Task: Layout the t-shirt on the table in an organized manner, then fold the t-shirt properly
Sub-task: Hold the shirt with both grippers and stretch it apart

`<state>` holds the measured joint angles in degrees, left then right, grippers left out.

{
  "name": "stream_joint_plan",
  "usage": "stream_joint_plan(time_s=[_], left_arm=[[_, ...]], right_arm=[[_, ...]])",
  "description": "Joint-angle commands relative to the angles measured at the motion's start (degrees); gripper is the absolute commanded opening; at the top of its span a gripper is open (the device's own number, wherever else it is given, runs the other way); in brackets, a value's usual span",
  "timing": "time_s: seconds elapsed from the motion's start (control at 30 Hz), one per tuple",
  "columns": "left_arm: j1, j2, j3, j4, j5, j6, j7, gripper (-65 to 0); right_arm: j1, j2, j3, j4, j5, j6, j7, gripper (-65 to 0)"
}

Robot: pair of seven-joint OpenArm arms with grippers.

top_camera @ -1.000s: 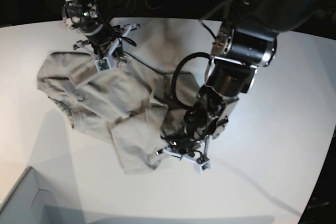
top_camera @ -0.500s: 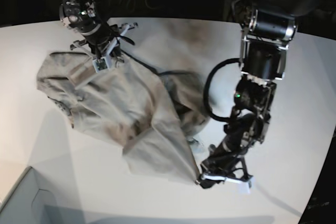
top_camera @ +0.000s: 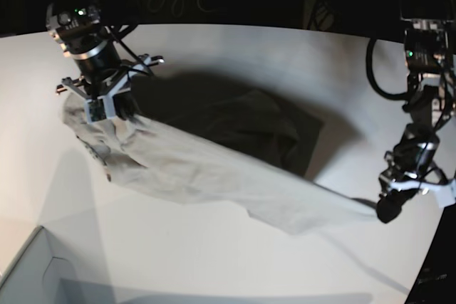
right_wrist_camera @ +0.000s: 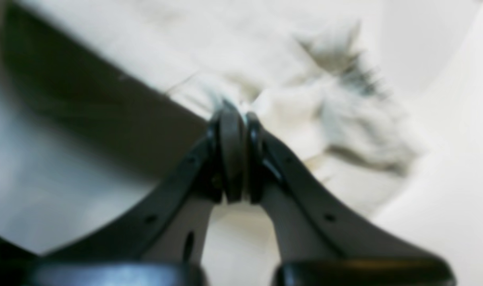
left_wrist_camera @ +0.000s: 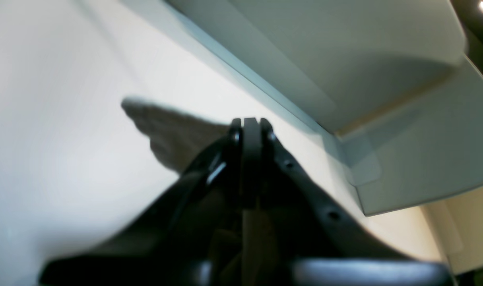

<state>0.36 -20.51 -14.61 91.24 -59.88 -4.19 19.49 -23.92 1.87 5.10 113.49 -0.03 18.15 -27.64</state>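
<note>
The light grey-beige t-shirt [top_camera: 214,172] hangs stretched in a long band between my two grippers, just above the white table [top_camera: 214,261], and casts a dark shadow behind it. My left gripper [top_camera: 385,210], at the right in the base view, is shut on the shirt's right end. In the left wrist view its jaws [left_wrist_camera: 247,123] are closed, with a flap of shirt [left_wrist_camera: 165,133] sticking out past them. My right gripper [top_camera: 110,113], at the left, is shut on the shirt's left end. The right wrist view shows it [right_wrist_camera: 233,115] pinching bunched fabric [right_wrist_camera: 336,115].
A pale grey box corner [top_camera: 28,275] sits at the table's front left and also shows in the left wrist view [left_wrist_camera: 384,99]. The table's curved edge runs close to my left gripper at the right. Dark cables and equipment lie behind the table.
My left gripper has pulled its end of the shirt far to the right. My right gripper has moved left and forward. The crumpled shirt is now drawn out long between them.
</note>
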Motion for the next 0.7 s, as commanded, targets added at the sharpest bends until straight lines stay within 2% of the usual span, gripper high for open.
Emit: stream_joint_plan(time_s=[0.0,0.13,0.33,0.5,0.67], left_arm=[[1.44,-0.81,-2.49,2.60,-0.74,-0.43,-1.68,-65.0],[11.29,0.07,-9.34,6.91,-0.74,-0.78,-1.68,-65.0],[18.85,5.35,-15.41,5.33,-0.39,-0.96,-1.68,-65.0],[21.22,6.14,-15.85,2.69,-0.47,-1.05,-1.86,-65.0],[21.84,6.14,-15.23,-0.21,-0.30,-1.05,-1.68,-64.5]], right_arm=[[-0.56,0.20,0.30,1.54,-0.10,0.27,0.78,-65.0],[-1.88,0.20,0.30,2.07,-0.10,0.44,0.78,-65.0],[-4.43,0.20,-0.05,1.54,-0.01,0.53,0.78,-65.0],[-6.36,0.20,-0.14,-0.04,-0.01,0.53,0.87,-65.0],[-8.12,0.11,-0.84,-0.74,-0.01,0.53,4.65,-65.0]])
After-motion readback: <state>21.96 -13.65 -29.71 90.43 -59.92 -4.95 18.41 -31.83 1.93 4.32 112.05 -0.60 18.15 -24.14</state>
